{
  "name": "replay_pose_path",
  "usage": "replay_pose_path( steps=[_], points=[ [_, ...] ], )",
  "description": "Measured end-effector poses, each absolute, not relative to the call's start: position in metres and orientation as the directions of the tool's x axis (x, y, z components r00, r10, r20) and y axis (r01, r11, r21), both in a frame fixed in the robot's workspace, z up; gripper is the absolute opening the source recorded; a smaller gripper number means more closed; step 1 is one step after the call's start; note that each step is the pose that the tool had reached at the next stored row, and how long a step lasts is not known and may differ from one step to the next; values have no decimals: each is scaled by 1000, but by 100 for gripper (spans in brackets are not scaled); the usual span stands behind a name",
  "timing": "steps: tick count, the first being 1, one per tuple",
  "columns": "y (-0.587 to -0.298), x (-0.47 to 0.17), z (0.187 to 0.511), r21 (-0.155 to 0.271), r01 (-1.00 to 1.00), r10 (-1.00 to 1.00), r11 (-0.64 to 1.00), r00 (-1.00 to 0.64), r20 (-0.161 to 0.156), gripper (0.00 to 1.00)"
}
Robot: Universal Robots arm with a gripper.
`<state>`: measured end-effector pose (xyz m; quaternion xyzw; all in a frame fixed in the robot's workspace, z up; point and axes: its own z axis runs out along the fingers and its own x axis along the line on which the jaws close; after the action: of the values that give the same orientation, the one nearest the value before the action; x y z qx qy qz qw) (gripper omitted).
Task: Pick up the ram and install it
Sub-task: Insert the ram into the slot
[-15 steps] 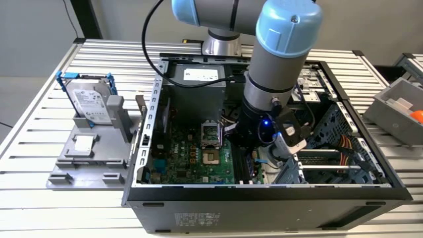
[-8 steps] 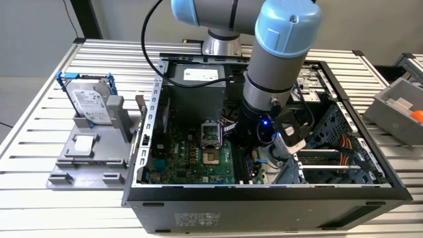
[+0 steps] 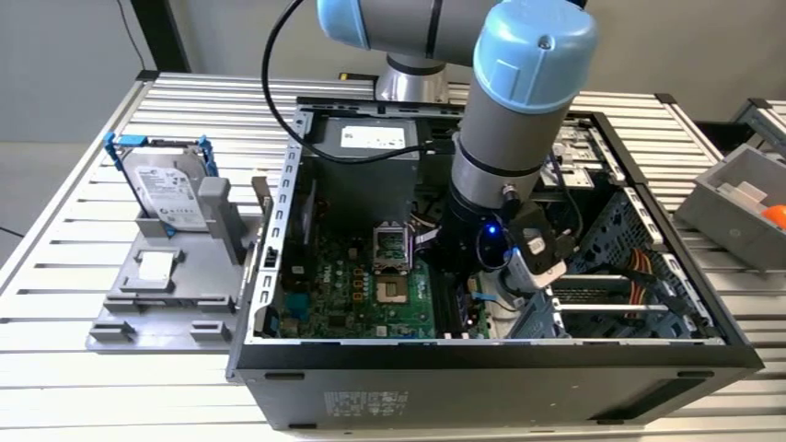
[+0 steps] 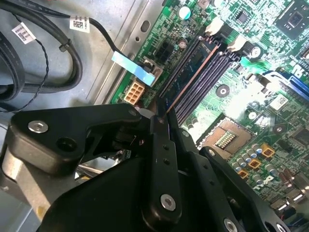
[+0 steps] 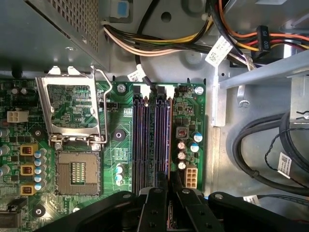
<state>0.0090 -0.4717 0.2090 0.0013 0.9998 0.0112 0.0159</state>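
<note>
The hand [image 4: 163, 126] sits closed on the ram [image 4: 189, 72], edge-down, apparently seating it in the motherboard's [image 5: 120, 145] black slots [image 5: 142, 140].

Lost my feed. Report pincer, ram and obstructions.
Pincer down inside the case, shut on the ram. Ram edge-on in the memory slots, full seating unclear. Cables beyond the slots, clear of them.
</note>
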Motion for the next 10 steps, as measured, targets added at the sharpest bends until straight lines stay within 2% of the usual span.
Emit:
replay_pose_path(
  steps=[3, 10],
  points=[
    [-473, 9, 208, 39, 2, 3, 999, -999, -32, 0],
    [-474, 9, 206, 45, 2, 4, 999, -999, -32, 0]
  ],
)
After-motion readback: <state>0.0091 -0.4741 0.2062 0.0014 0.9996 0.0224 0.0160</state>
